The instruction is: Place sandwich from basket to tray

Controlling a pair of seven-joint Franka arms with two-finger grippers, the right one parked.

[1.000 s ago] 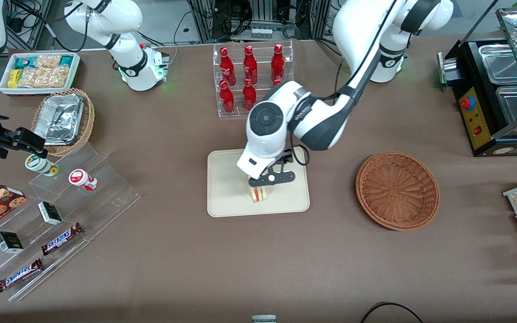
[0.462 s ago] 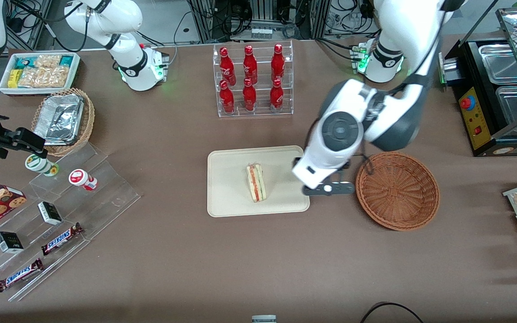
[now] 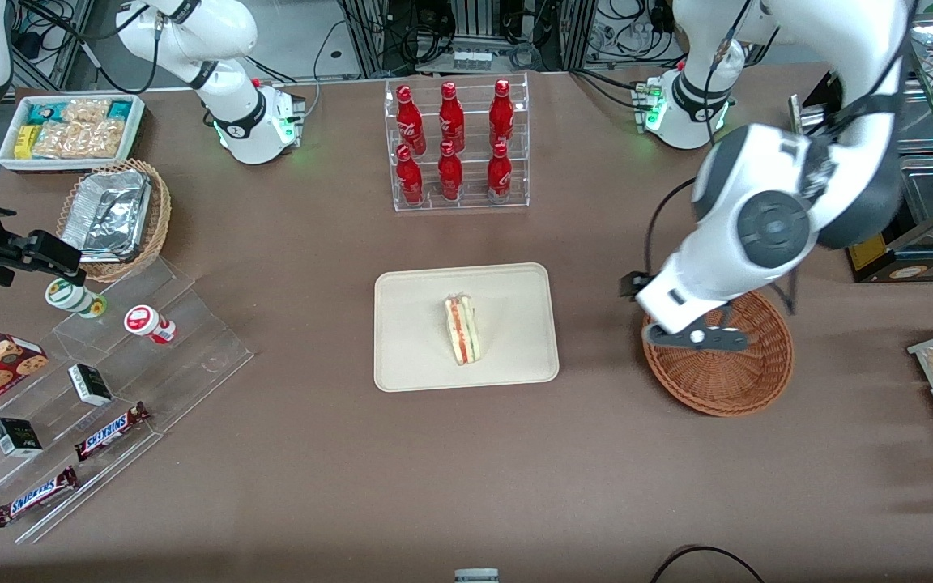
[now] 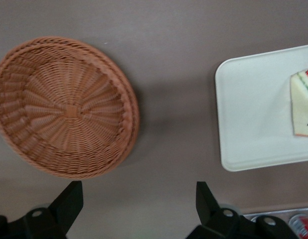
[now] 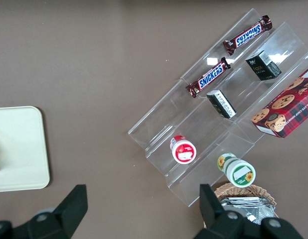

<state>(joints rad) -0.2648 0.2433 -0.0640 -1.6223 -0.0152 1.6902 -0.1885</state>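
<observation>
— Sandwich [image 3: 462, 330] first: where is it?

— It lies on my tray [image 3: 410, 356], about the middle of it, its striped filling edge facing up. Nothing touches it. In my wrist view the sandwich [image 4: 303, 104] shows only as a pale corner with red and green edges, resting on the tray [image 4: 248, 119].

— And your gripper [image 3: 695, 337]?

— It hangs above the basket [image 3: 726, 380], over the part of the rim nearest the tray, well apart from the sandwich. From the tray's centre the basket sits at about three o'clock in the front view, toward my working arm's end of the table.

— Are the fingers holding anything?

— No. In my wrist view the two black fingers [image 4: 69, 201] stand wide apart, with bare brown table [image 4: 169, 164] between them. The basket [image 4: 64, 104] there shows only its woven bottom and wall.

— What else is on the table?

— A clear rack of red bottles [image 3: 454, 142] stands at twelve o'clock from the tray, farther from the front camera. Toward the parked arm's end are clear steps with chocolate bars [image 3: 110, 431] and a tan basket of foil containers [image 3: 114, 214].
</observation>
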